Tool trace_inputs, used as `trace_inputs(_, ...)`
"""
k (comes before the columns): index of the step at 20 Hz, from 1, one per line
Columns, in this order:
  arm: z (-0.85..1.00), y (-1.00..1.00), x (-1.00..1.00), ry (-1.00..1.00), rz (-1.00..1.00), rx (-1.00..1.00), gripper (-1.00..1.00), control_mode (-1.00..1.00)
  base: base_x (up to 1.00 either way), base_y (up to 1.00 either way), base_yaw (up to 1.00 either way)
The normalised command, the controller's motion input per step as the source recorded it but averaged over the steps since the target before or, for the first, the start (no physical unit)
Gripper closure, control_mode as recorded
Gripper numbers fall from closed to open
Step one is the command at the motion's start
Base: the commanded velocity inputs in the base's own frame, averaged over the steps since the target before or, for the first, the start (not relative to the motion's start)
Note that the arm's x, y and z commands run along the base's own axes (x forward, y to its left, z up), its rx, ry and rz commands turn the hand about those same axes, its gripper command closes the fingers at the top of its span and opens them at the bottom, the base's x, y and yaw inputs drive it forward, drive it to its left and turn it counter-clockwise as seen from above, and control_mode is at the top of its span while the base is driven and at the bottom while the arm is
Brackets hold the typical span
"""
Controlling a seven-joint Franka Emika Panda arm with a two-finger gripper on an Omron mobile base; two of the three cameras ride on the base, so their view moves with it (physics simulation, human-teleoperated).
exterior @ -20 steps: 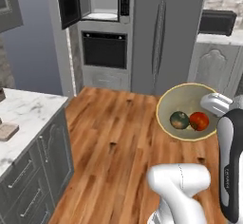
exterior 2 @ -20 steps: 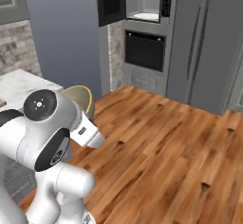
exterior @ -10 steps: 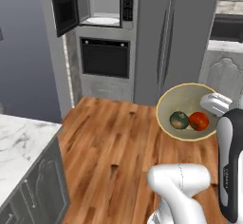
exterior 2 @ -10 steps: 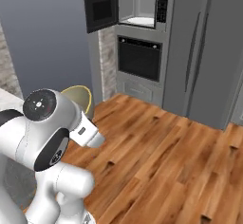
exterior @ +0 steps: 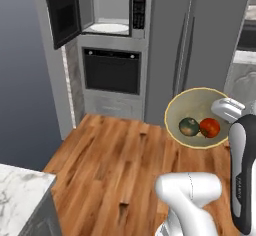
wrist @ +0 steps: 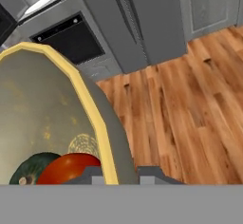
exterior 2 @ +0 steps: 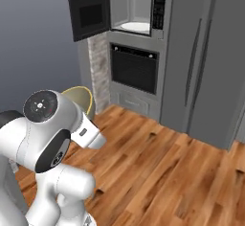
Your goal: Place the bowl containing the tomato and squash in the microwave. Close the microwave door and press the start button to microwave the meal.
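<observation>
My gripper is shut on the rim of the pale yellow bowl, one finger on each side of it. The bowl hangs tilted in the air above the wooden floor at the right, with my gripper on its right edge. Inside lie the red tomato and the dark green squash, also seen as the tomato and squash low in the hand view. The microwave stands high in the wall ahead, its door swung open to the left, white turntable showing. Behind my arm a piece of the bowl shows.
Below the microwave sits a black-fronted oven. A tall grey fridge stands to its right. A marble counter corner lies at the lower left. Wooden floor stretches between me and the wall.
The whole picture has shifted: the base has driven closer to the microwave wall and the left counter has slid partly out of view. The bowl stays held in the same grip.
</observation>
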Motion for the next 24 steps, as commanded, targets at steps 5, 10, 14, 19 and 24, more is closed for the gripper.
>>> trace_inputs(5, 0.00, 0.00, 0.00, 0.00, 0.00, 0.00, 1.00, 1.00, 1.00, 0.18, 0.00)
trace_inputs(10, 0.00, 0.00, 0.00, 0.00, 0.00, 0.00, 1.00, 1.00, 1.00, 0.20, 0.00)
trace_inputs(14, 0.00, 0.00, 0.00, 0.00, 0.00, 0.00, 1.00, 1.00, 1.00, 0.24, 0.00)
trace_inputs(19, 0.00, 0.00, 0.00, 0.00, 0.00, 0.00, 1.00, 1.00, 1.00, 0.25, 0.00)
trace_inputs(24, 0.00, 0.00, 0.00, 0.00, 0.00, 0.00, 1.00, 1.00, 1.00, 0.29, 0.00)
